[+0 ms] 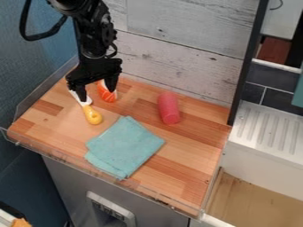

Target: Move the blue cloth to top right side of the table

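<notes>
Black over the whole arm [98,29], with bulky jointed parts, one looping black cable [24,31], and a broad gripper [96,94] of two fingers [110,82].

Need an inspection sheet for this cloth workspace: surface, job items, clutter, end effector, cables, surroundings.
Surface: wooden tabletop, transparent edging along front.
Job items: blue cloth lying folded near the front, not at top right.
Clutter: red cylinder right of centre; yellow-handled utensil and orange-and-white object at upper left.
End effector: over upper left, fingers apart, cloth not held.
Cables: black cable looping beside the arm.
Surroundings: plank wall behind, white ribbed drainboard at right.
</notes>
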You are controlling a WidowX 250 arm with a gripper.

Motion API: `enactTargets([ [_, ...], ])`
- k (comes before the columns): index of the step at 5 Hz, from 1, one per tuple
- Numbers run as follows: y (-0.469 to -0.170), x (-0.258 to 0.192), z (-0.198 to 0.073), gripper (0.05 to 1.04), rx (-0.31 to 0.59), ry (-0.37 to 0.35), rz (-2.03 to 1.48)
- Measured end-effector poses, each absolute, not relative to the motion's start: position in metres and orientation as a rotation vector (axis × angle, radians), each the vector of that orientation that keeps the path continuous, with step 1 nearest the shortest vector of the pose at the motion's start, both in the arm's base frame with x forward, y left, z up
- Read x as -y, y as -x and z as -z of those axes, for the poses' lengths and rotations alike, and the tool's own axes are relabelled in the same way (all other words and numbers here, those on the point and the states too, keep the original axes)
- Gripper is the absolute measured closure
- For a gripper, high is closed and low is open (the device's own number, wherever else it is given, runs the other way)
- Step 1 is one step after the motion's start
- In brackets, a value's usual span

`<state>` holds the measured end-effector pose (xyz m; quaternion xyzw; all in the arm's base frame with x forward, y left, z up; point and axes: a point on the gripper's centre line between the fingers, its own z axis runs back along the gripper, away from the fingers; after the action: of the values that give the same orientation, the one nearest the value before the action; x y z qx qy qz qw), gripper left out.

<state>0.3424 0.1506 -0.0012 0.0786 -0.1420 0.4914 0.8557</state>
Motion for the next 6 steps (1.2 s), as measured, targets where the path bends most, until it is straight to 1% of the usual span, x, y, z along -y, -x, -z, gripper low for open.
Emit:
enactTargets([
  [1, -0.338, -0.148, 0.014, 0.083, 0.262, -0.166, -1.035],
  [2, -0.325, -0.136, 0.026, 0.083, 0.226, -0.141, -1.053],
  [3, -0.322, -0.113, 0.033, 0.083, 0.208, -0.139, -1.0],
  [4, -0.317, -0.097, 0.03, 0.083, 0.216, -0.126, -0.965],
  [5, -0.316, -0.082, 0.033, 0.083, 0.204, -0.112, -0.914],
  [6, -0.313, -0.081, 0.037, 0.083, 0.19, -0.115, -0.91],
])
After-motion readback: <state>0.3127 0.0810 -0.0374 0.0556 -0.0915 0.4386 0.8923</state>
